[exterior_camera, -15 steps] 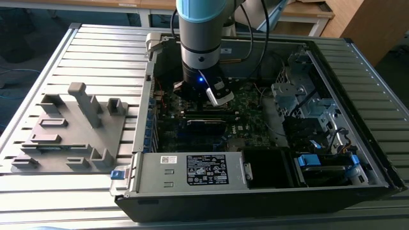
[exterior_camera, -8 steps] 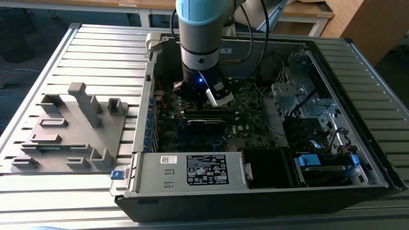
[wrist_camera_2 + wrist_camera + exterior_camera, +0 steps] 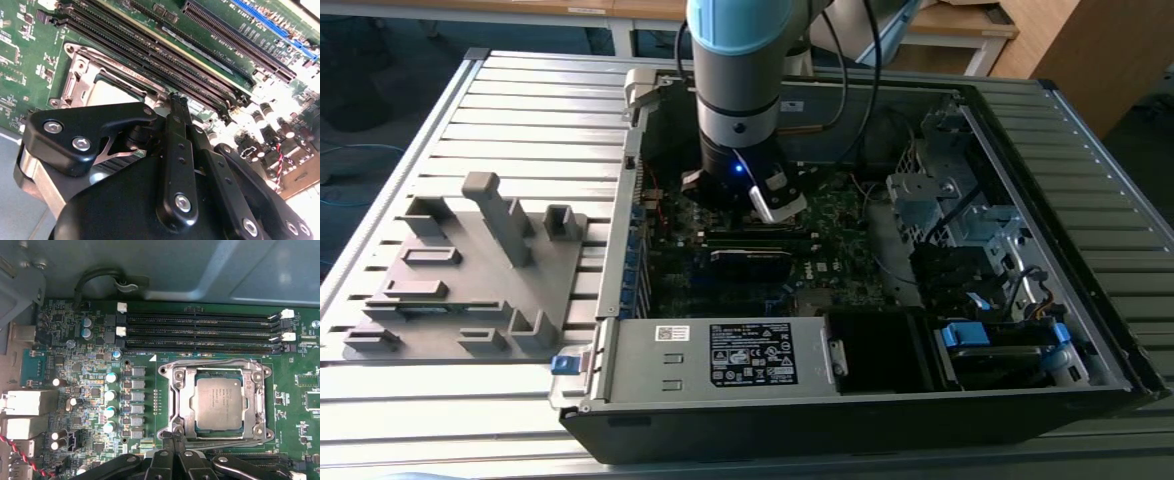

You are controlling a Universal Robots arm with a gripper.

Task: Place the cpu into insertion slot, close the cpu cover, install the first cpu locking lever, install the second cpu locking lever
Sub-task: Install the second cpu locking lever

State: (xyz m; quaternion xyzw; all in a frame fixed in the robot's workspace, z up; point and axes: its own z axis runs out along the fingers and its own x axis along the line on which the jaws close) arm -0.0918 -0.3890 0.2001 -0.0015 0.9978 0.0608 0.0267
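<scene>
The cpu (image 3: 220,402), a dull silver square, lies in the insertion slot (image 3: 261,376) on the green motherboard. The cpu cover (image 3: 184,400) is folded flat over it, and the chip shows through its window. Thin lever rods (image 3: 215,361) run low along two opposite sides of the socket; I cannot tell whether they are hooked. My gripper (image 3: 173,432) is shut, its black fingertips pressed together at the socket's edge near one corner. In the second wrist view the gripper (image 3: 177,98) hovers just beside the cover (image 3: 80,80) and chip (image 3: 112,92). The exterior view shows the arm (image 3: 734,100) reaching down into the open computer case.
Long black memory slots (image 3: 200,330) run beside the socket, with capacitors (image 3: 110,395) and rear ports (image 3: 25,405) off to one side. In the exterior view a power supply (image 3: 720,355) and drive cage (image 3: 961,215) crowd the case, and a grey fixture (image 3: 467,270) stands at the exterior view's left.
</scene>
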